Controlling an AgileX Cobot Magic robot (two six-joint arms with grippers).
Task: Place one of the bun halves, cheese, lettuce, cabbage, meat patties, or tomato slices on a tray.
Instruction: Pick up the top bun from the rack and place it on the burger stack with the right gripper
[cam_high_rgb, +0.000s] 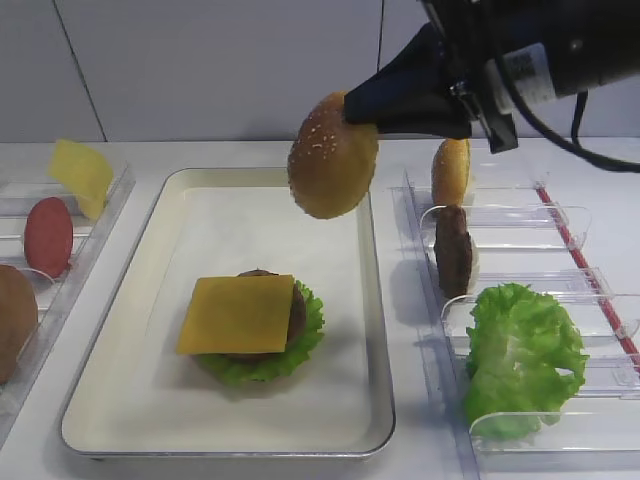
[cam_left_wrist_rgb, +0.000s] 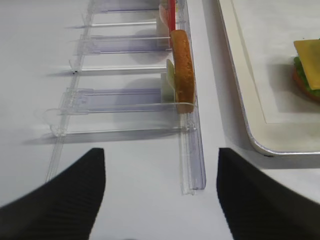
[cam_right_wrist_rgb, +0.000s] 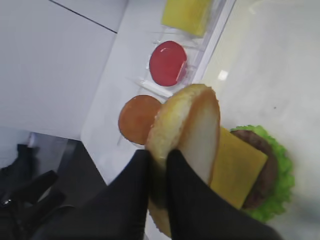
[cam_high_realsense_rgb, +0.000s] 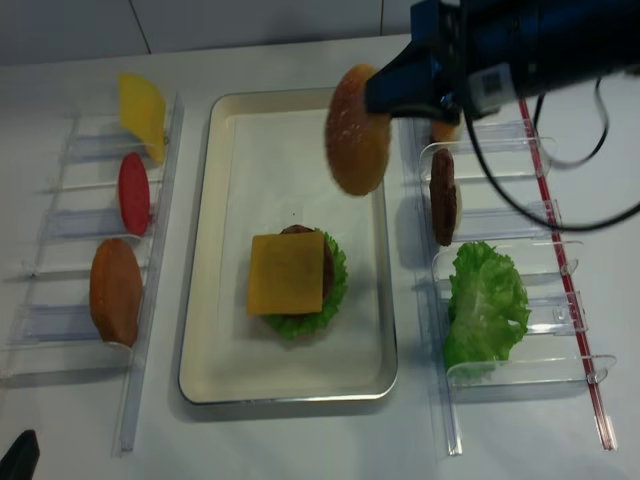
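Bun top (cam_high_rgb: 332, 158) pinched by right gripper (cam_high_rgb: 372, 110).

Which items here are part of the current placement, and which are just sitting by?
In play: sesame bun top held in the right tool; tray; cheese-topped stack.
Sitting by: racked lettuce, patty, tomato slice, yellow cheese slice.

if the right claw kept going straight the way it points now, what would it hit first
Likely the rack across the tray, led by the bun top the right claw holds; depth is unclear, so it might clear the rack.
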